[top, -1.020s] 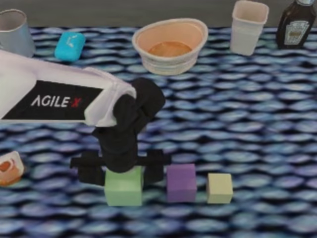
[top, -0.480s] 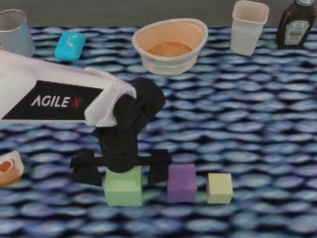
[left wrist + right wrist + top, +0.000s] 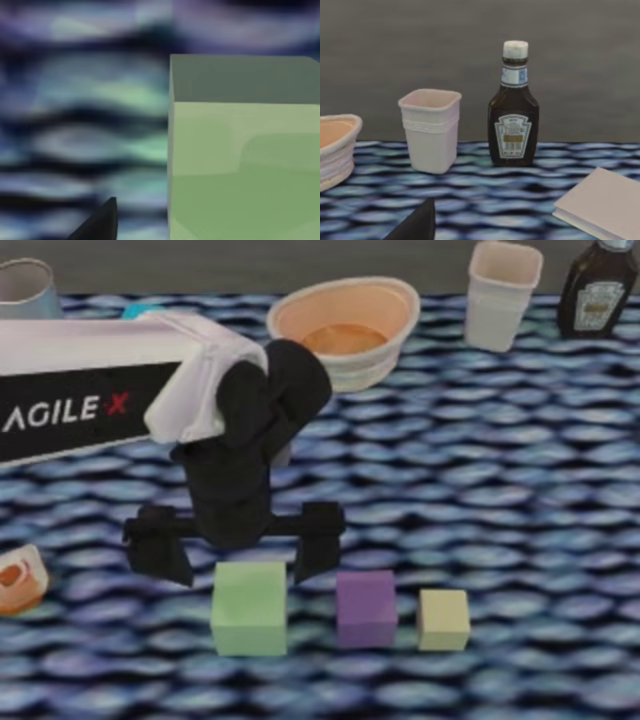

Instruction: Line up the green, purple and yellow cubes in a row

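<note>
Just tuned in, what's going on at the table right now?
The left gripper hangs open just behind the green cube, not touching it. The green cube, purple cube and yellow cube sit in a row near the table's front edge. The right arm is out of the top view.

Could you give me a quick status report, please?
Left gripper open above green cube, clear of it. Green, purple cube, yellow cube in row. Nothing obstructing.
</note>
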